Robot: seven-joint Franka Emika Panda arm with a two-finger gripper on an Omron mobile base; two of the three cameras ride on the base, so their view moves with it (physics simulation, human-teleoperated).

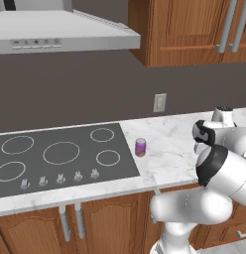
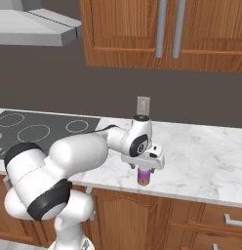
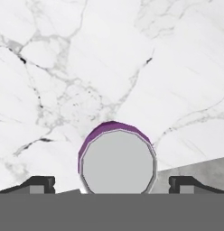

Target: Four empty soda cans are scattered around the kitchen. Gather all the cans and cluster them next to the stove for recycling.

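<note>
A purple soda can [image 1: 140, 147] stands upright on the white marble counter [image 1: 169, 158], just right of the dark stove [image 1: 60, 154]. Farther right, near the counter's front edge, a second purple soda can [image 2: 144, 177] stands directly under my gripper [image 2: 144, 171]. Looking down from the hand, that can's pale silvery top [image 3: 118, 163] lies between the two dark fingertips [image 3: 41, 184], with a gap on each side. My gripper [image 3: 112, 184] is open around the can and does not touch it. In the right base view the stove [image 2: 40, 129] lies well left of this can.
A steel range hood [image 1: 60, 32] hangs over the stove. Wooden wall cabinets [image 2: 162, 34] hang above the counter, and a wall outlet [image 1: 159, 102] sits on the dark wall. Bare marble [image 2: 206, 151] stretches right of the gripper. Base cabinets [image 1: 110, 223] run below.
</note>
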